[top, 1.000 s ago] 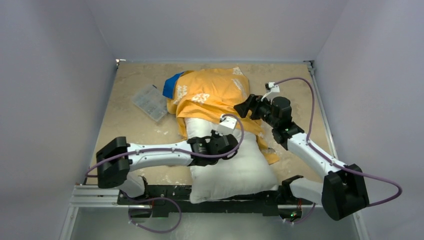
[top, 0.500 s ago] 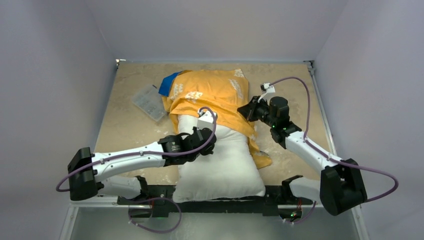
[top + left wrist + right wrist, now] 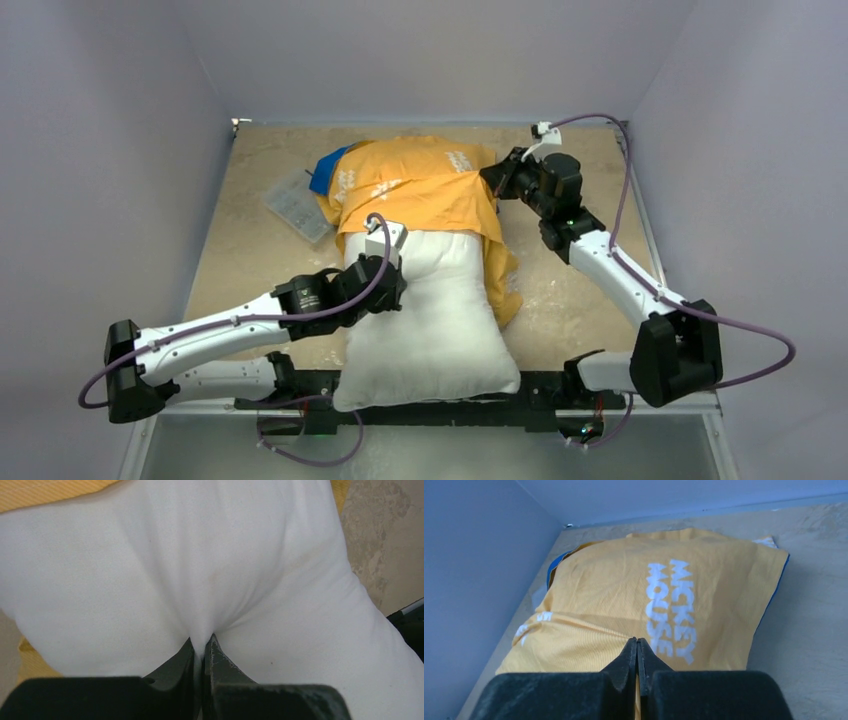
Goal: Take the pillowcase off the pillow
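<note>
Item one: we list a plump, plain white rectangular pillow (image 3: 430,320), soft and creased. It lies lengthwise at the middle of the beige mottled desk (image 3: 590,290), with its near end at the desk's near edge.

Item two: a thin, finely ribbed orange-yellow pillowcase (image 3: 415,190) with white printed lettering and a blue edge. It is rumpled and covers only the pillow's far end, with one flap trailing down the pillow's right side.

Item three: the left pincer (image 3: 202,647), black, clenched on a pinched ridge of the pillow's white cloth near the pillowcase hem.

Item four: the right pincer (image 3: 637,647), clenched on a fold of the pillowcase at its far right corner.

Item five: a flat clear plastic box (image 3: 297,205), far left, just beside the pillowcase.
</note>
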Motion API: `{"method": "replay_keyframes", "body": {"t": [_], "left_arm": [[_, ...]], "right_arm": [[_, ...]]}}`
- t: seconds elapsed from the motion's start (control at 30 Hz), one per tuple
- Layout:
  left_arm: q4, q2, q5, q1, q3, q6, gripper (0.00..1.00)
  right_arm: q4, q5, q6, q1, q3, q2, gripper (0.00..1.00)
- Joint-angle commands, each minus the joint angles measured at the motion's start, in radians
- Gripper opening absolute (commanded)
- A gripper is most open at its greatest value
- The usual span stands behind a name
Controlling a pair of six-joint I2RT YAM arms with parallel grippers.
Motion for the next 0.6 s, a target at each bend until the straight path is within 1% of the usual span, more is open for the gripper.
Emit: {"method": "replay_keyframes", "body": {"t": [0.0, 0.1, 0.23, 0.3, 0.4, 0.43, 0.5, 0.57], "left_arm": [[-0.043, -0.067, 0.027, 0.005, -0.022, 0.034, 0.00], [-0.050, -0.116, 0.030, 0.005, -0.026, 0.041, 0.00], [-0.091, -0.154, 0.007, 0.005, -0.025, 0.034, 0.00], [-0.101, -0.172, 0.003, 0.005, -0.028, 0.031, 0.00], [-0.097, -0.183, 0.003, 0.005, -0.033, 0.027, 0.00], [-0.091, -0.180, 0.002, 0.005, -0.032, 0.027, 0.00], [-0.079, -0.170, 0.003, 0.005, -0.032, 0.027, 0.00], [-0.065, -0.155, 0.006, 0.005, -0.032, 0.028, 0.00]], "right_arm": [[0.025, 0.124, -0.017, -0.057, 0.144, 0.019, 0.00], [0.013, 0.144, -0.014, -0.129, 0.210, 0.054, 0.00], [0.038, 0.128, 0.006, -0.212, 0.250, 0.051, 0.00], [0.040, 0.096, -0.009, -0.232, 0.280, 0.052, 0.00], [-0.012, -0.016, -0.070, -0.234, 0.327, 0.075, 0.00], [-0.030, -0.041, -0.090, -0.229, 0.326, 0.077, 0.05], [-0.027, -0.124, -0.100, -0.209, 0.263, 0.056, 0.22], [-0.002, -0.160, -0.107, -0.172, 0.171, 0.005, 0.44]]}}
